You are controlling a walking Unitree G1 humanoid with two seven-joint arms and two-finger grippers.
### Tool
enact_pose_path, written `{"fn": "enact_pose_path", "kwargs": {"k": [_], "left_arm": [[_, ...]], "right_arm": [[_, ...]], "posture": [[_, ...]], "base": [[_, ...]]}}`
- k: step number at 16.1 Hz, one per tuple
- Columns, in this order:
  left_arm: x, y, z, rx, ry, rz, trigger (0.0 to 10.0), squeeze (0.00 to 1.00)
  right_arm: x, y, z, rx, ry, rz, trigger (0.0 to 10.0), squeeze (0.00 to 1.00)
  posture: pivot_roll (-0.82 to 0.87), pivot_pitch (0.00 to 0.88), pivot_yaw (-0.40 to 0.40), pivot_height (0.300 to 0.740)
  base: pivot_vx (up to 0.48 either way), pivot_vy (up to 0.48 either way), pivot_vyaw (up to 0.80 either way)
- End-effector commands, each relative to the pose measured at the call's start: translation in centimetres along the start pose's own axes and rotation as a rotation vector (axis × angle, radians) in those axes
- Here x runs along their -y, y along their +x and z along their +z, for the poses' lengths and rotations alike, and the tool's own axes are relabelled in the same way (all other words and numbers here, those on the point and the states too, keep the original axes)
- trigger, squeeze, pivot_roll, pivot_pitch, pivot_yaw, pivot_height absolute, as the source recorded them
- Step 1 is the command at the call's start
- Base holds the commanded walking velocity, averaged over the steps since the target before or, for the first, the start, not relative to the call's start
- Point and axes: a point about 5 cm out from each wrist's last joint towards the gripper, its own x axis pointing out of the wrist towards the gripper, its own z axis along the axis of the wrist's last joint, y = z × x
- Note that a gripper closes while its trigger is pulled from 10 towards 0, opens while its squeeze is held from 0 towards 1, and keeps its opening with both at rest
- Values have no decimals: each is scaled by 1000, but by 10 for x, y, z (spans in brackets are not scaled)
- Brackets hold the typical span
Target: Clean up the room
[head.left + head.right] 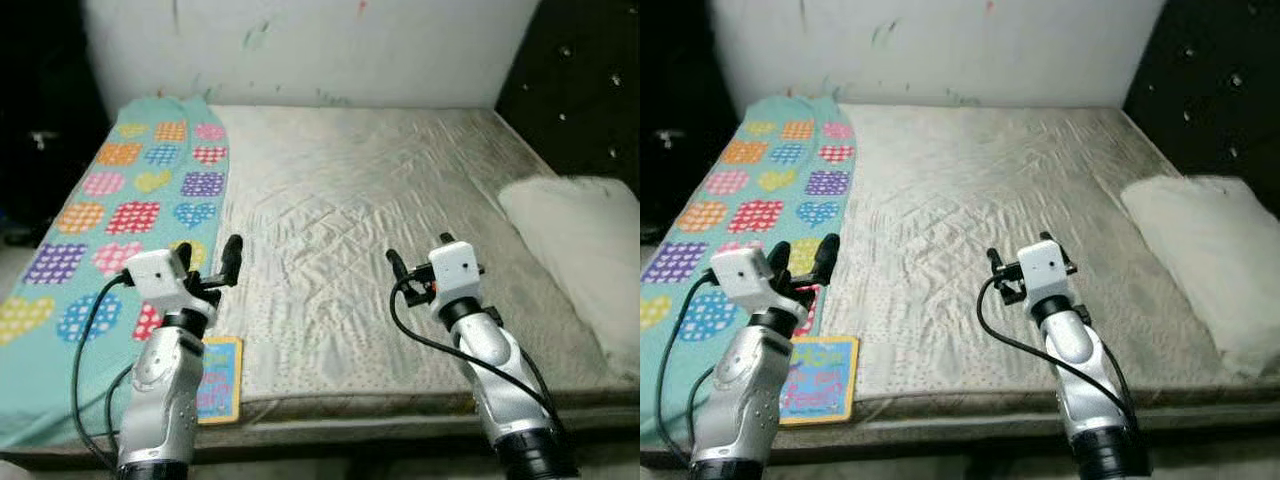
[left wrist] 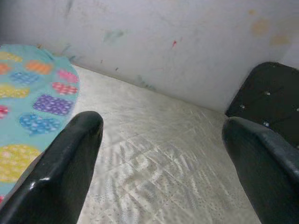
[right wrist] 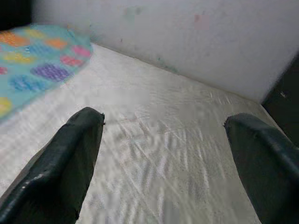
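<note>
The robot stands at the near edge of a bare bed with a wrinkled grey-white mattress. Along the bed's left side lies a long turquoise blanket printed with coloured hearts, its long axis running from near to far. A small flat picture book with a yellow and blue cover rests at the near left corner, touching the blanket's edge. A white pillow sits at the right side.

The left claw hovers well above and beyond the book, fingers spread wide, holding nothing. The right claw hangs over the middle of the mattress, also wide open and empty.

The book lies on the near side of and well below the left claw, well apart from the right one, so the left arm looks better placed to reach down and back for it.
</note>
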Motion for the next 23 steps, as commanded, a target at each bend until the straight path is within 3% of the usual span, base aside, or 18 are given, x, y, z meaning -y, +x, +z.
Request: {"fn": "enact_pose_path", "kwargs": {"k": [1,7,13,16,23], "left_arm": [[2,1,1,-1,17,-15,10000,0],[3,1,0,-4,1,-16,10000,0],[-1,1,3,9,33,16,10000,0],[-2,1,3,9,38,23,10000,0],[-3,1,2,-2,41,23,10000,0]], "right_arm": [[1,1,2,6,2,1,10000,0],[1,1,2,10,-3,6,10000,0],[-2,2,4,21,-36,22,10000,0],[-3,2,3,21,-24,14,10000,0],[-4,2,5,32,19,12,10000,0]], "posture": [[-96,0,-33,740],[-97,0,-35,740],[-94,0,-34,740],[-93,0,-31,740],[-94,0,-30,740]], "base": [[0,480,0],[0,397,0],[0,0,243],[0,0,585],[0,0,0]]}}
